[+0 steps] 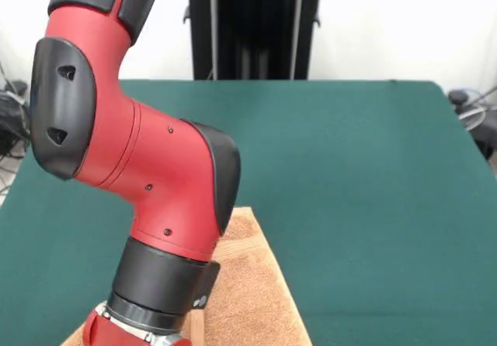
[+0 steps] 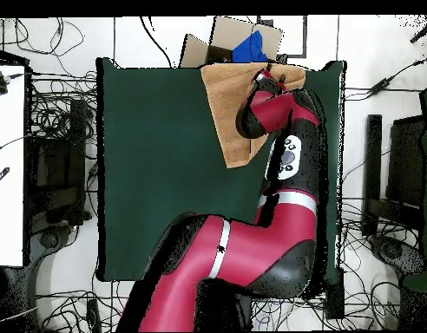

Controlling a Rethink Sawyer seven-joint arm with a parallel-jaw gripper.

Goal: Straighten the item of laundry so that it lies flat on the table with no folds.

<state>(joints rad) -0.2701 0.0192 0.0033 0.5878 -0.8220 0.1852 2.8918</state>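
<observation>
Orange-tan towel (image 1: 252, 284), dark green table (image 1: 373, 167)

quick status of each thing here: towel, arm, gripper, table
towel: spread at the table's edge, partly hidden under the arm
arm: stretched out over the towel
gripper: over the towel, open or shut unclear
table: green top, mostly bare

Gripper: cut off by bottom edge in front view, buried under wrist in overhead; open or shut unclear. Towel (image 1: 256, 284): left part hidden behind arm (image 1: 155, 175), lower part cropped. Overhead: towel (image 2: 230, 104) right side covered by arm (image 2: 286, 139).
</observation>
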